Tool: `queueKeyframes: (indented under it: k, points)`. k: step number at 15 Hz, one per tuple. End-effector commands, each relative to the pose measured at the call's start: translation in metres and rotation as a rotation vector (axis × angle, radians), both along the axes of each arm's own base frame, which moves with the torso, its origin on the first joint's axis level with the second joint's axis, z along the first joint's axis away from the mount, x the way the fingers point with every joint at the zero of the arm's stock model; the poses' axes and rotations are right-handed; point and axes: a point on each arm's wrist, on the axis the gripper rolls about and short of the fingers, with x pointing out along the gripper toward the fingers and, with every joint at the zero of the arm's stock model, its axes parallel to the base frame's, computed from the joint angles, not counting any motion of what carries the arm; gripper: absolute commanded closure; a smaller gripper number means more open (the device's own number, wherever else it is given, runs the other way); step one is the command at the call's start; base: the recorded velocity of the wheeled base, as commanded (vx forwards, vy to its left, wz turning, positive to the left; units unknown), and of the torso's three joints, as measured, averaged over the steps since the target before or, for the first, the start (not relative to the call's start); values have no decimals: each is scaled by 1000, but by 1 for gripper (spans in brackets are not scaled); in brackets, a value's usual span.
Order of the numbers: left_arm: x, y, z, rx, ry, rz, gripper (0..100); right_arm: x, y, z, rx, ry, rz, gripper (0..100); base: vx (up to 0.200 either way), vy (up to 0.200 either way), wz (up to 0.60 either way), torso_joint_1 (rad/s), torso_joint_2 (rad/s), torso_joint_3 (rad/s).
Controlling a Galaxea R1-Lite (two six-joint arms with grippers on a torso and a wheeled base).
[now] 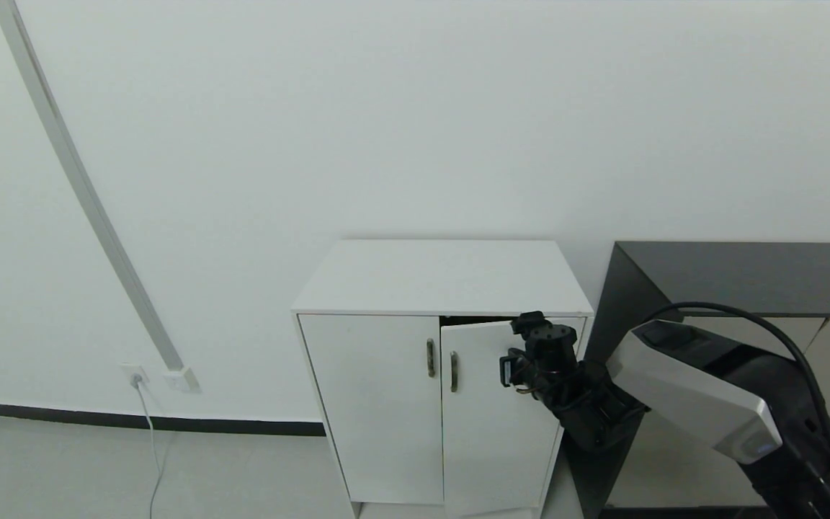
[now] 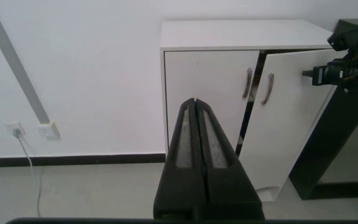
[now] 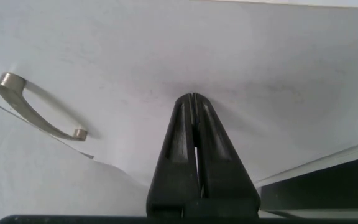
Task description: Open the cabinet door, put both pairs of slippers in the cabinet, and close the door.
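The white cabinet [image 1: 436,281] stands against the wall with two doors. Its left door [image 1: 372,404] is closed. The right door [image 1: 494,432] stands slightly ajar, with a dark gap along its top. My right gripper [image 3: 193,98] is shut with nothing in it, its tips against the face of the right door, off to the side of the curved metal handle [image 3: 39,115]. In the head view this gripper [image 1: 539,344] sits at the door's upper part, on the hinge side of the handle [image 1: 453,371]. My left gripper [image 2: 194,104] is shut, held in the air well in front of the cabinet [image 2: 241,37].
A dark cabinet [image 1: 739,277] with glossy fronts stands directly to the right of the white one. A wall socket with a white cable [image 1: 148,425] and a slanted cable duct [image 1: 76,180] are on the left. Open grey floor [image 2: 73,186] lies in front.
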Motion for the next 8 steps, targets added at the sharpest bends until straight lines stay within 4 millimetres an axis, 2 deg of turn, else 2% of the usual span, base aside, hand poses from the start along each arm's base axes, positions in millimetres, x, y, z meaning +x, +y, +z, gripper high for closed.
queueKeyframes:
  k: [1, 8]
  points:
    - [0, 0, 0, 0, -1, 0, 100, 3, 1, -1, 3, -4, -1, 100, 0, 0, 0, 0, 0, 0]
    - [0, 0, 0, 0, 1, 0, 100, 14, 0, 3, 10, -21, -14, 100, 0, 0, 0, 0, 0, 0]
